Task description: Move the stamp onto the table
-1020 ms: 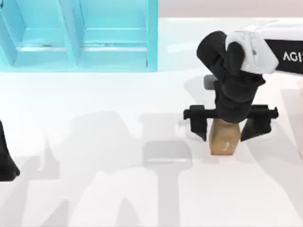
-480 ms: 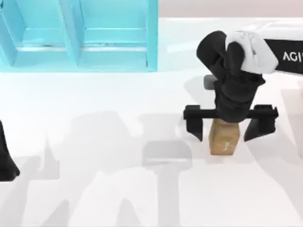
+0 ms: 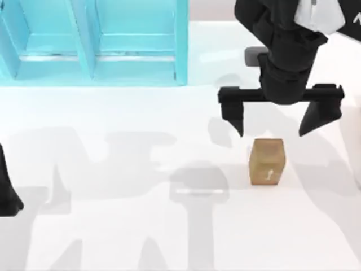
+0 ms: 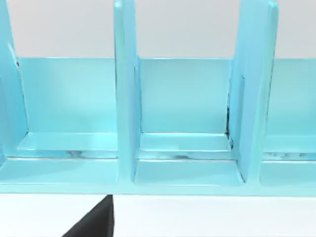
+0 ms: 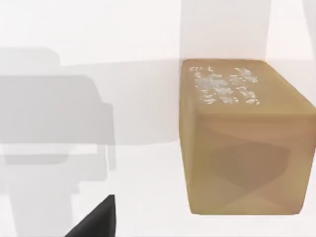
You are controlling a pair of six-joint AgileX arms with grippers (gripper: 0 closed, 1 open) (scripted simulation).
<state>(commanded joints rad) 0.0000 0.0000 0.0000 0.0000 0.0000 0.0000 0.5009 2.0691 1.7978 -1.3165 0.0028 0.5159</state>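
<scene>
The right arm's black two-finger gripper (image 3: pixel 280 117) hangs with its fingers spread wide and holding nothing. Just below its fingertips in the top view, and apart from them, the small tan-brown wooden block stamp (image 3: pixel 267 161) stands on the plain white glossy table (image 3: pixel 124 226), a white mark on one face. A turquoise blue shelf unit (image 3: pixel 93 42) lies well off to the gripper's left. The left gripper (image 3: pixel 7 189) rests at the table's left edge.

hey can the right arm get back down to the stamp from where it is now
Probably yes. The right gripper hangs open just beyond the stamp, which stands alone on the table with nothing between them.
</scene>
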